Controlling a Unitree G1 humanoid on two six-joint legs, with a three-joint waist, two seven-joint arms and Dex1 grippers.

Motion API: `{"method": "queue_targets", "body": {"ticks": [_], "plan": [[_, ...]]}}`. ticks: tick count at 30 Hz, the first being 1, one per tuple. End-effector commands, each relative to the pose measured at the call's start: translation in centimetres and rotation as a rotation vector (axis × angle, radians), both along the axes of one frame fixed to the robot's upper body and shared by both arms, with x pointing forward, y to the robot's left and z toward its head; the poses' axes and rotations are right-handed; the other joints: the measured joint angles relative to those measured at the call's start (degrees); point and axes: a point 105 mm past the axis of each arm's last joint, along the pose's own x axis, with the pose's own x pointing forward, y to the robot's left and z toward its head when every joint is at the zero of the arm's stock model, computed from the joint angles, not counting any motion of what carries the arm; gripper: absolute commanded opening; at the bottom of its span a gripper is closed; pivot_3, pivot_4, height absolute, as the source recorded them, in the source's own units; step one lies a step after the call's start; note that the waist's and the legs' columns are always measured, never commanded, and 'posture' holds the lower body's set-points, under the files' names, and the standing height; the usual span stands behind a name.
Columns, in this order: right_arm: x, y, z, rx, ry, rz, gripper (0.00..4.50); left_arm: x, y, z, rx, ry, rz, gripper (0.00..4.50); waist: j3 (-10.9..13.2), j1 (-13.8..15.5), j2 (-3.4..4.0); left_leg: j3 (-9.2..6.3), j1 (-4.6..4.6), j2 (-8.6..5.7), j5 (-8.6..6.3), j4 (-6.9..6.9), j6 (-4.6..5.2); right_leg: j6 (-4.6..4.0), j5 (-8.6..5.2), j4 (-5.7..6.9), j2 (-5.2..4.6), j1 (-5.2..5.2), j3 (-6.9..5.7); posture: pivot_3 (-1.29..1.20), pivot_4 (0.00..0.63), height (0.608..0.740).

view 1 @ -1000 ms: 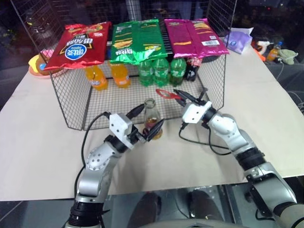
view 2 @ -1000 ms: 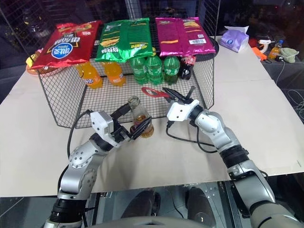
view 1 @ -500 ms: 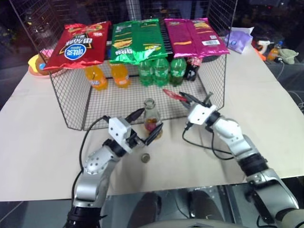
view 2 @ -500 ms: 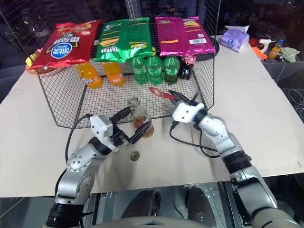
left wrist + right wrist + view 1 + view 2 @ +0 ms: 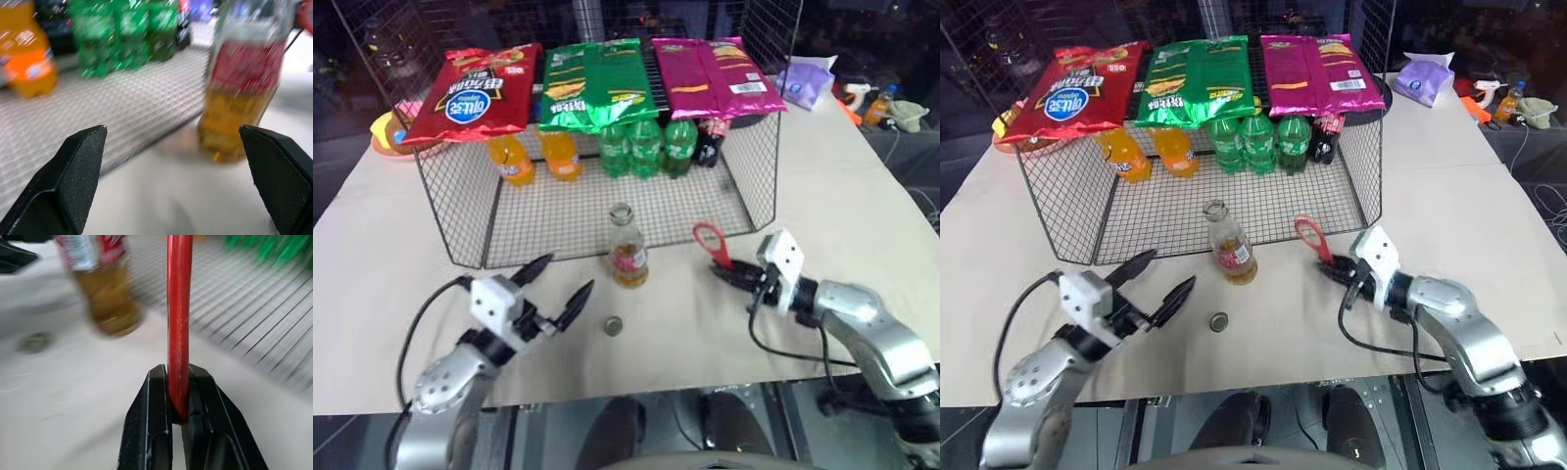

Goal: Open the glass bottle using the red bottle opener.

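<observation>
Right wrist view shows our right gripper (image 5: 179, 396) clamped on the red bottle opener (image 5: 178, 308), our left gripper (image 5: 559, 283) spread wide beside the glass bottle (image 5: 627, 250).

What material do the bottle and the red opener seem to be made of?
The glass bottle: clear, glossy glass, since the amber drink shows through. The red bottle opener: thin, flat and smooth red, probably painted metal or plastic; I cannot tell which.

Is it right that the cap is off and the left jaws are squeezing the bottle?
Not quite. The cap is off, lying on the table, but the left gripper is open and apart from the bottle, as the left eye view shows.
</observation>
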Motion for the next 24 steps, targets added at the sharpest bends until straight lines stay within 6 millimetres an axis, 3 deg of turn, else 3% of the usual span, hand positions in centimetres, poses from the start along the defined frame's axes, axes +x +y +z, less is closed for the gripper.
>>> {"method": "queue_targets", "body": {"ticks": [1, 2, 3, 4, 9, 12, 15, 19, 24], "plan": [[-0.8, -0.1, 0.2, 0.022, 0.072, -0.005, 0.85, -0.4, 0.9, 0.2, 0.015, 0.012, 0.029, 4.5, 0.02, 0.04, -0.02, 0.0, 0.0, -0.02, 0.0, 0.0, 0.0, 0.0, 0.0, 0.0, -0.01, 0.0, -0.02, 0.0, 0.15, 0.74], [-0.7, -0.3, 0.0, 0.015, 0.077, -0.021, 1.01, -0.5, 1.1, -0.1, 0.018, 0.028, 0.038, 4.5, 0.03, 0.03, -0.04, 0.01, 0.0, -0.04, 0.0, 0.0, 0.0, 0.01, 0.0, 0.0, -0.03, 0.01, -0.01, 0.0, 0.15, 0.74], [-0.5, -0.5, -0.1, 0.012, 0.073, -0.038, 1.67, -0.6, 1.3, -0.5, 0.027, 0.046, 0.046, 4.5, 0.03, 0.02, -0.05, 0.01, 0.0, -0.05, 0.0, 0.01, 0.0, 0.01, 0.01, 0.01, -0.03, 0.01, -0.01, 0.0, 0.15, 0.74], [-0.4, -0.6, -0.1, 0.013, 0.068, -0.049, 1.92, -0.6, 1.4, -0.7, 0.034, 0.058, 0.051, 4.5, 0.03, -0.01, -0.06, 0.01, 0.0, -0.05, 0.0, 0.01, 0.0, 0.01, 0.01, 0.01, -0.02, 0.01, -0.02, 0.0, 0.15, 0.74], [0.1, -2.2, 0.2, -0.004, -0.023, -0.104, 4.33, -0.5, 1.7, -1.0, 0.036, 0.091, 0.071, 4.5, 0.05, 0.05, -0.08, -0.03, 0.0, -0.06, 0.1, 0.01, -0.18, 0.02, 0.01, 0.02, 0.03, 0.01, -0.08, 0.0, 0.15, 0.74], [0.5, -4.3, 0.1, -0.017, -0.13, -0.189, 4.42, -0.6, 2.0, -1.0, 0.044, 0.102, 0.082, 4.5, 0.05, 0.05, -0.12, -0.01, 0.0, -0.07, 0.11, 0.01, -0.2, 0.02, 0.0, 0.01, 0.04, 0.02, -0.07, 0.0, 0.15, 0.74], [-0.6, -5.4, 0.1, 0.039, -0.19, -0.161, 4.42, -0.9, 2.4, -1.1, 0.047, 0.118, 0.09, 4.5, 0.05, -0.01, -0.13, 0.0, 0.0, -0.07, 0.14, 0.01, -0.24, 0.02, 0.0, 0.0, 0.11, 0.03, -0.05, 0.0, 0.15, 0.74], [-2.9, -7.8, -1.5, -0.011, -0.193, -0.119, 4.42, -1.9, 2.9, -1.5, 0.075, 0.147, 0.099, 4.5, 0.06, -0.1, -0.14, 0.01, 0.06, -0.03, 0.11, 0.01, -0.2, 0.02, 0.0, 0.01, 0.1, 0.08, -0.03, 0.0, 0.15, 0.74], [-3.2, -10.5, -1.8, -0.052, -0.221, -0.142, 4.42, -3.0, 3.4, -1.6, 0.115, 0.154, 0.093, 4.5, 0.12, -0.16, -0.17, 0.1, 0.39, -0.01, 0.0, 0.0, 0.0, 0.02, 0.0, 0.01, 0.06, 0.34, 0.06, 0.0, 0.15, 0.74]]}}
